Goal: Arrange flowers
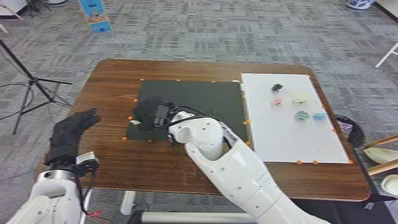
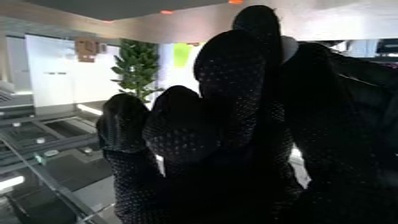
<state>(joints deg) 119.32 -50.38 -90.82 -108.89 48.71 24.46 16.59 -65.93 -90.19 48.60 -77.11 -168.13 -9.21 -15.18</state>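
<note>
My right hand (image 1: 149, 111) is over the dark mat (image 1: 202, 92), near its left edge. Beside its fingertips a bit of a small white thing (image 1: 135, 121) peeks out. In the right wrist view my right hand (image 2: 233, 95) has its thumb and fingers closed around the white thing (image 2: 290, 47), mostly hidden by the glove. Small flower-like pieces rest on the white board (image 1: 293, 145): a black one (image 1: 277, 87), a pink one (image 1: 277, 101), a pale yellow one (image 1: 299, 99), a green one (image 1: 303, 115) and a blue one (image 1: 320, 116). My left hand (image 1: 71, 132) is open at the table's left side.
Orange markers line the edges of the mat and the board on the brown table (image 1: 160, 172). A black tripod (image 1: 34, 80) stands on the floor to the left. A dark bin (image 1: 349, 131) and a wooden stool (image 1: 382, 154) are beyond the table's right edge.
</note>
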